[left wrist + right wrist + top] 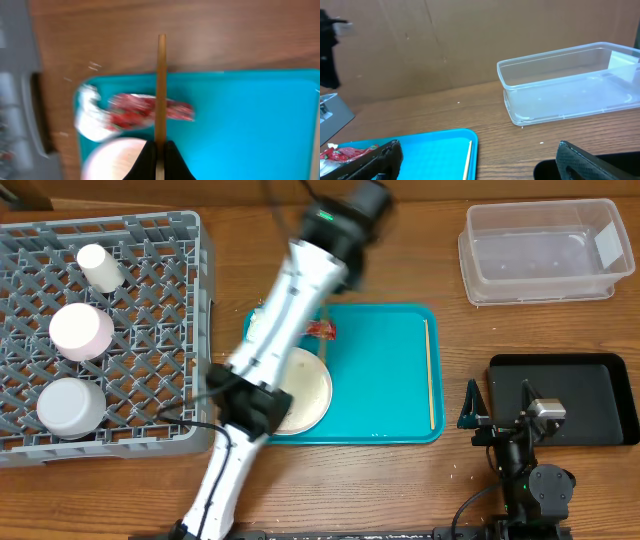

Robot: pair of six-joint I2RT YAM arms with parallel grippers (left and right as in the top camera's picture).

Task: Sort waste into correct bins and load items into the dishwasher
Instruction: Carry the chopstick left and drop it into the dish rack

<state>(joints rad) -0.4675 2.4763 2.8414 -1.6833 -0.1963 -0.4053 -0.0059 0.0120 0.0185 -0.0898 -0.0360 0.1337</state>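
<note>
My left end effector (159,152) pinches one chopstick (161,85) over the tray (380,380). Three cups (81,330) sit in the rack (150,270) (plate (310,385), wrapper (145,107), napkin (90,120) and second chopstick (430,375) not yet sorted). My right end effector (477,161) hangs spread.

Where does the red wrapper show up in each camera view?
Overhead: red wrapper at the upper left of the teal tray.
Left wrist: wrapper centre-left, behind the held chopstick.
Right wrist: wrapper in the bottom-left corner.
Shared landmark: the teal tray.
</note>
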